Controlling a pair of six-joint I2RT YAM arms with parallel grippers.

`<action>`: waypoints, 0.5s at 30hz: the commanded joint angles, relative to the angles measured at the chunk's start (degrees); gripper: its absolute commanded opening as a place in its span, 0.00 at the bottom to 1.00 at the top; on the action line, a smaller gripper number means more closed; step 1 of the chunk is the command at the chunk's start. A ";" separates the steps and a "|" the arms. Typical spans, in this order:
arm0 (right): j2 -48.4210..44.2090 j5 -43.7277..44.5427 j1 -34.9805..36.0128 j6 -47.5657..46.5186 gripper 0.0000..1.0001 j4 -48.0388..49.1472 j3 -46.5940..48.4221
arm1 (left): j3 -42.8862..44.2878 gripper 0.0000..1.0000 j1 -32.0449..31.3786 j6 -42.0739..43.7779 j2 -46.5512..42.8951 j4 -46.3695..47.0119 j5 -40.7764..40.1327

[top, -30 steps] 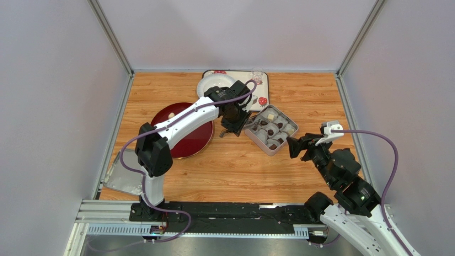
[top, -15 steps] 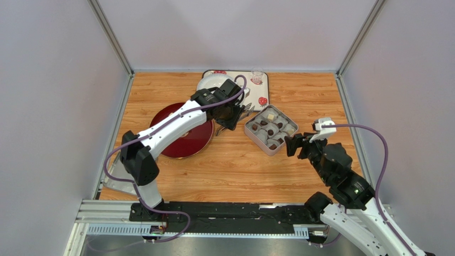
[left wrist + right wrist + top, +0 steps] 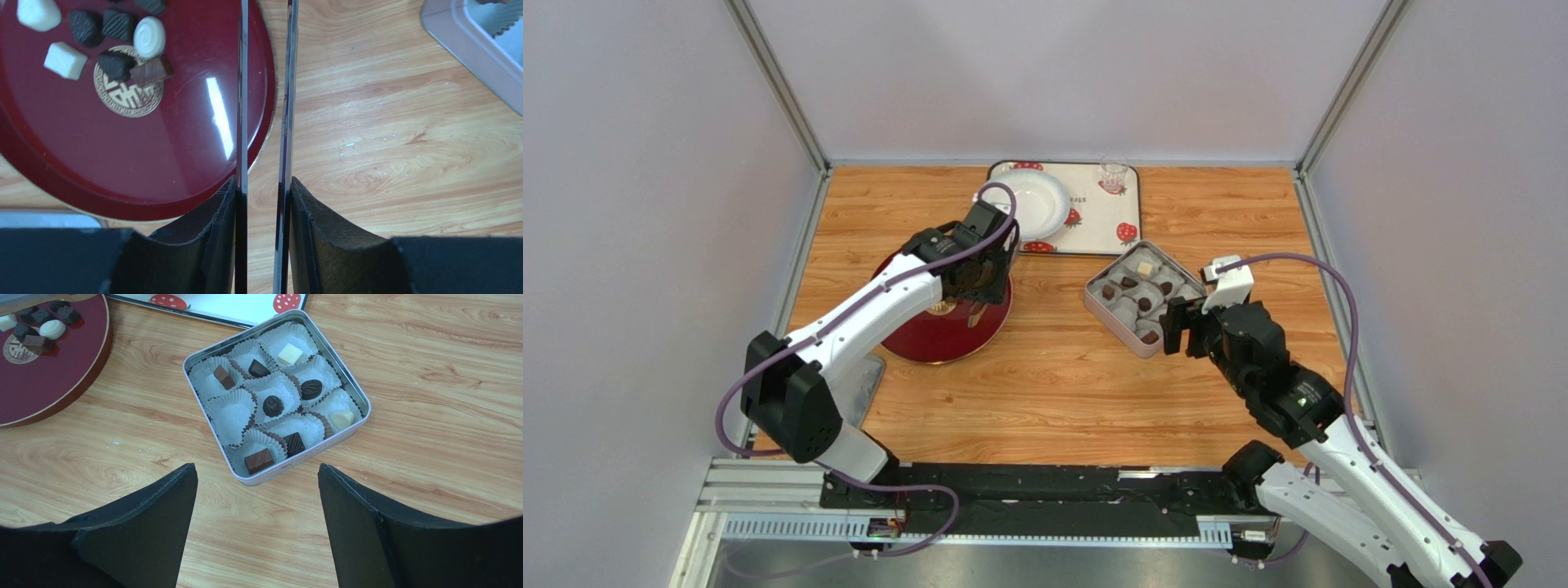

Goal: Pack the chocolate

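Chocolate (image 3: 104, 43) sits ahead-left of my left gripper (image 3: 264, 184), narrowed on thin tweezers (image 3: 242, 92) pointing past the red plate (image 3: 153, 165) rim.

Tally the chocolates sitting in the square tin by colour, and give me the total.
dark brown pieces: 6
cream-white pieces: 2
Total in the tin: 8
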 commanded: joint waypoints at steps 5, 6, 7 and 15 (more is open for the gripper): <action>-1.40 -1.75 0.67 -0.09 0.77 3.94 -0.92 | -5.86 0.40 4.18 -10.46 -8.99 -4.37 -3.72; -1.66 -1.75 0.93 -0.09 0.77 3.85 -0.92 | -6.39 0.40 4.80 -11.51 -9.43 -4.98 -3.72; -1.75 -1.58 1.37 -0.18 0.77 3.85 -0.92 | -7.35 0.40 5.33 -13.00 -10.13 -5.86 -3.46; -3.51 -1.40 2.60 -0.18 0.77 4.12 -1.01 | -10.69 0.43 13.67 -16.53 -13.22 -10.79 -1.97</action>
